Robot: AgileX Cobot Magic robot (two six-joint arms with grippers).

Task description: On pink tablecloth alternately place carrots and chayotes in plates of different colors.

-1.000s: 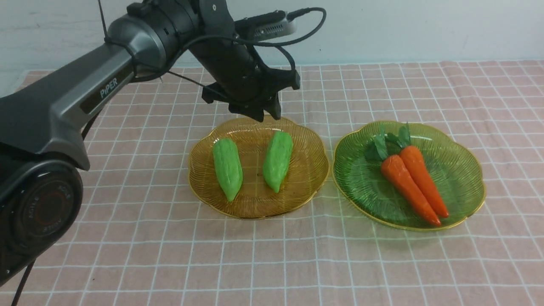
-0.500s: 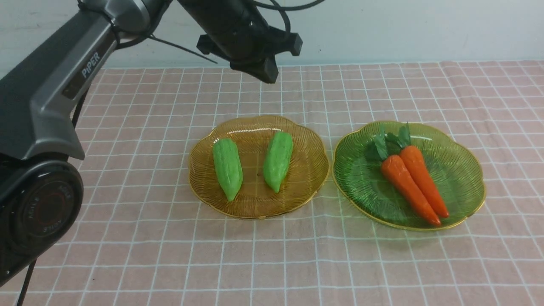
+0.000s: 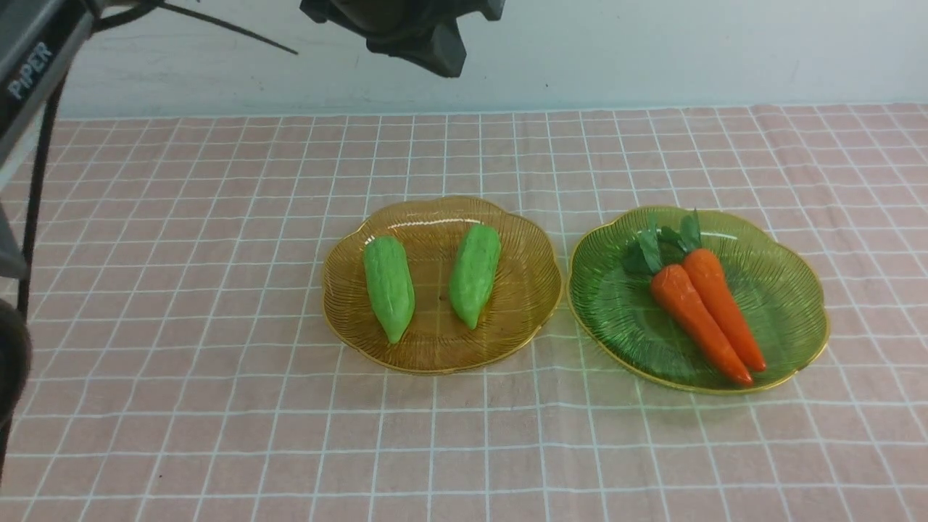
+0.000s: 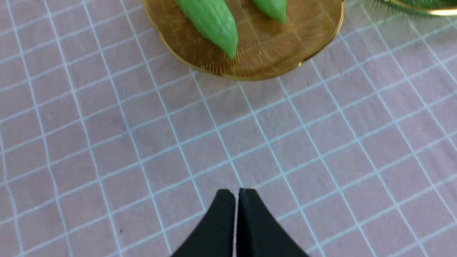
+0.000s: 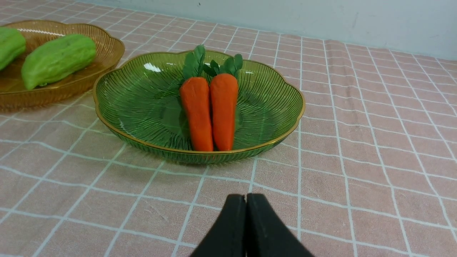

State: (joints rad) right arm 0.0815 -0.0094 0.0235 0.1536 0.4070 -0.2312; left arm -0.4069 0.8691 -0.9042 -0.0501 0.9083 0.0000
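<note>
Two light-green chayotes [image 3: 389, 287] [image 3: 474, 273] lie side by side in the amber-yellow plate [image 3: 522, 279] at the middle of the pink tablecloth [image 3: 217, 290]. Two orange carrots [image 3: 692, 312] [image 3: 725, 308] lie together in the green plate [image 3: 790, 304] to its right, leafy tops toward the wall. My left gripper [image 3: 444, 61] hangs high above the table's near side, shut and empty; its closed tips [image 4: 237, 192] show over bare cloth. My right gripper [image 5: 246, 198] is shut with nothing in it, low over the cloth in front of the green plate [image 5: 285, 107].
A pale wall [image 3: 652, 51] runs along the table's far edge. The left arm's grey link [image 3: 25, 65] crosses the upper left corner of the front view. Bare cloth surrounds both plates.
My left arm has moved level to the table's near side, its gripper staying shut. Plates and vegetables have not moved.
</note>
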